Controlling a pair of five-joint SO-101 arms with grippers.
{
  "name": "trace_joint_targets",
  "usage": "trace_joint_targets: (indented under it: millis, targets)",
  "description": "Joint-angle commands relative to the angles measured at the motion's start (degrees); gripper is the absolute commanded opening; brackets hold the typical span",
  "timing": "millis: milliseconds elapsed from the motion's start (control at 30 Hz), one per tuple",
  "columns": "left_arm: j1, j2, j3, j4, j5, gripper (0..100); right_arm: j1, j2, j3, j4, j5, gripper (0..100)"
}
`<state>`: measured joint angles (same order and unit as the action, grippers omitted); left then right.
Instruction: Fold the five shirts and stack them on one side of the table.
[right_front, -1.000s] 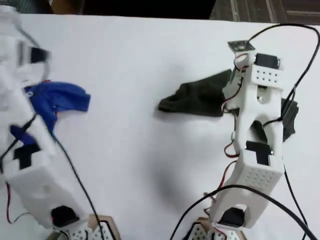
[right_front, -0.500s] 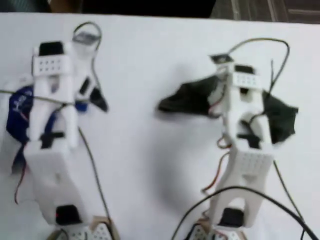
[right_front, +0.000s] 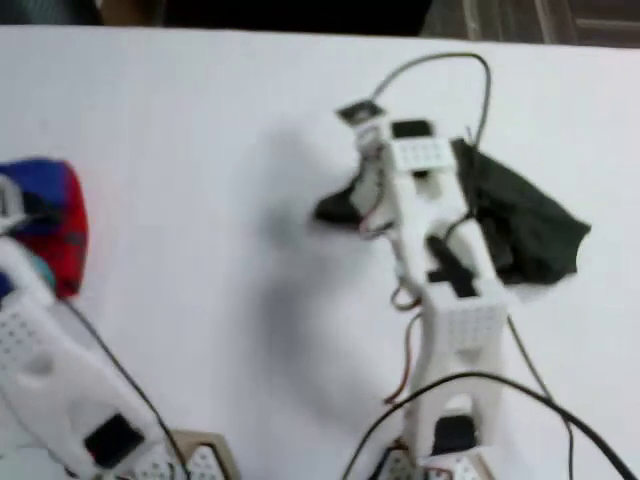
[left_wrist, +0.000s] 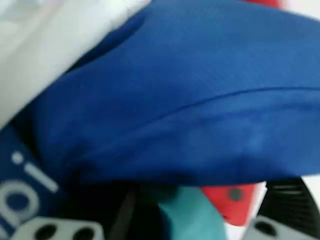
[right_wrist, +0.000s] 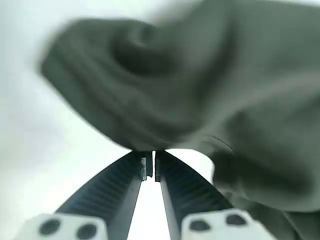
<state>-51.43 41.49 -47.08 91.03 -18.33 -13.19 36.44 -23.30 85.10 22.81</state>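
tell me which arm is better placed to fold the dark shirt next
Right. The right gripper is shut with its tips at the dark shirt's edge; the left arm sits across the table by the blue and red shirts.

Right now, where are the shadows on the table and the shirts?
High view: a soft grey shadow lies on the white table beside the right arm, on the side toward the other arm. Right wrist view: the dark shirt is darkest in its folds, just past the tool. Left wrist view: deep shade sits beneath the blue shirt.
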Motion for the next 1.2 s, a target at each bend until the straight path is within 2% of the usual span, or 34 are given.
trace_joint_targets:
  millis: [0, 133, 200, 400, 467, 700, 900, 1100, 1167]
  targets:
    - [-3.5, -0.6, -8.0, 1.2, 0.9, 38, -3.7, -0.6, -3.9, 2.3, -0.2, 2.0]
    - [-0.3, -0.5, -9.9, 5.9, 0.2, 38, -3.7, -0.5, -6.8, 4.6, -0.2, 2.2]
    - [2.5, -0.5, -10.2, 7.7, -0.9, 38, -2.0, -0.4, -7.6, 5.1, -0.1, 5.8]
    - [12.7, -2.2, -10.6, 10.3, -1.1, 38, 8.8, -0.2, -10.8, 5.3, 0.0, 33.5]
    - [16.7, -3.3, -10.7, 10.5, -1.1, 38, 12.6, 0.0, -11.3, 5.0, 0.3, 38.5]
    - [29.6, -7.2, -10.7, 10.5, -1.1, 38, 18.4, 0.1, -11.3, 2.4, 3.2, 38.6]
    - [36.1, -7.5, -9.9, 11.0, -1.1, 38, 21.1, 3.2, -11.7, -0.5, 3.2, 38.6]
    - [42.8, -7.6, -1.6, 10.4, -1.6, 38, 25.4, 3.8, -11.8, -3.0, 3.1, 38.6]
    - [45.7, -7.6, 1.5, 9.8, -3.7, 38, 26.9, 4.0, -13.3, -2.9, 2.7, 38.6]
